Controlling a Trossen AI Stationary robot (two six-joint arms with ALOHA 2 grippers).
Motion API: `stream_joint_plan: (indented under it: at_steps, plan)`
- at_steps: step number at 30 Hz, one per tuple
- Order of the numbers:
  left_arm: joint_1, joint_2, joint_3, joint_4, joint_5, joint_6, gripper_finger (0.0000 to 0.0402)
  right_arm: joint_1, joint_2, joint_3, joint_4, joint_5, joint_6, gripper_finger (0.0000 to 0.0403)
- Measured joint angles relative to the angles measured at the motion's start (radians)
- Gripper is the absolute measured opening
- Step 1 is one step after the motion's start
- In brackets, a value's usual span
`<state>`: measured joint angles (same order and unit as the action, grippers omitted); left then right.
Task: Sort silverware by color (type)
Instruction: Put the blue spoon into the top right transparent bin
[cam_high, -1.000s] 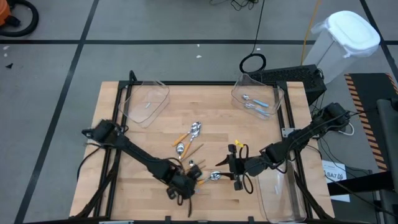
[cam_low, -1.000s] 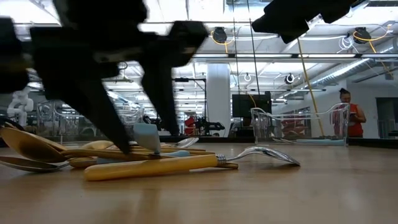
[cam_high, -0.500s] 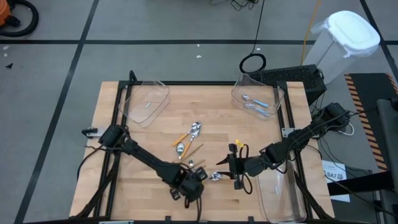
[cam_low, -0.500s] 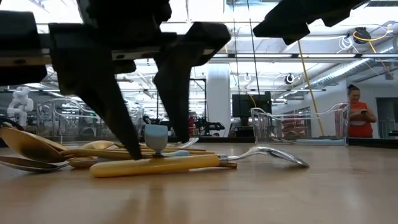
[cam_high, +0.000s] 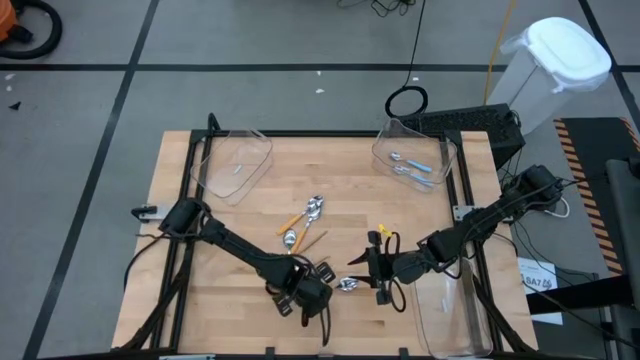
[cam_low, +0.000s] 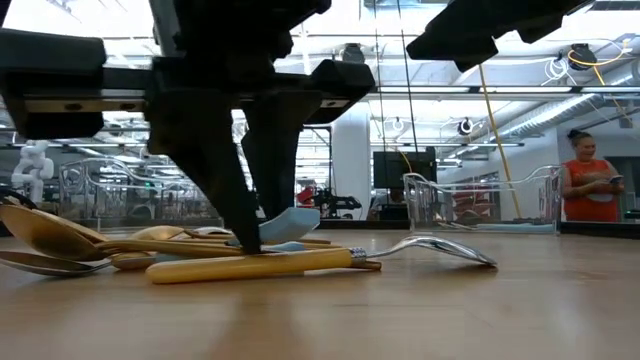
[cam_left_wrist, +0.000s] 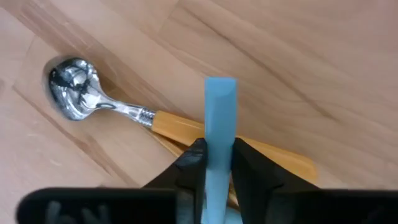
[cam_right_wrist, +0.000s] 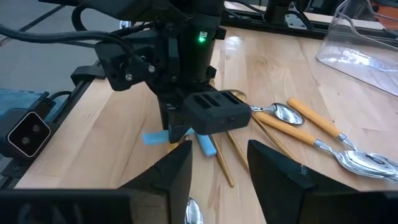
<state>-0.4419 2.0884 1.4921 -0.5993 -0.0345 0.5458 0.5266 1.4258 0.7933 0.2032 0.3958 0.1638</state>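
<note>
Clear bins (cam_high: 238, 163): three. Blue-handled spoons (cam_high: 412, 170) in back right bin: two. Arms: two.

Lighting is bright and even, from overhead ceiling fixtures visible in the low view. The left claw (cam_low: 245, 215) is backlit there, a near-black, soft-edged silhouette. The desk (cam_high: 420, 215) carries faint shadows. A spoon bowl (cam_left_wrist: 73, 96) shows specular glare.

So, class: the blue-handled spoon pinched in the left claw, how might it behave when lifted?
The blue-handled spoon probably stays stiff: its flat handle juts straight from the left claw. Gripped at one end, it may pivot. It looks light and smooth, so possibly slippery.
</note>
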Motion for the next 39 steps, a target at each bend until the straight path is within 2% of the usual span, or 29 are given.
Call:
stream_joint_plan:
  at_steps: [5, 18, 29, 39]
  plan:
    - [0.01, 0.0, 0.0, 0.014, 0.0, 0.001, 0.0041, 0.0, 0.0, 0.0, -0.022, 0.0, 0.0, 0.0148]
    - [0.059, -0.001, 0.0, 0.083, -0.015, -0.129, 0.004, 0.0, 0.0, 0.0, -0.123, 0.003, -0.009, 0.0148]
    - [0.096, -0.058, -0.001, 0.144, 0.035, -0.228, 0.004, 0.073, -0.08, 0.001, -0.268, 0.182, 0.019, 0.0148]
    - [0.092, -0.142, 0.0, 0.193, 0.034, -0.274, 0.004, 0.16, -0.141, 0.0, -0.275, 0.213, -0.015, 0.0148]
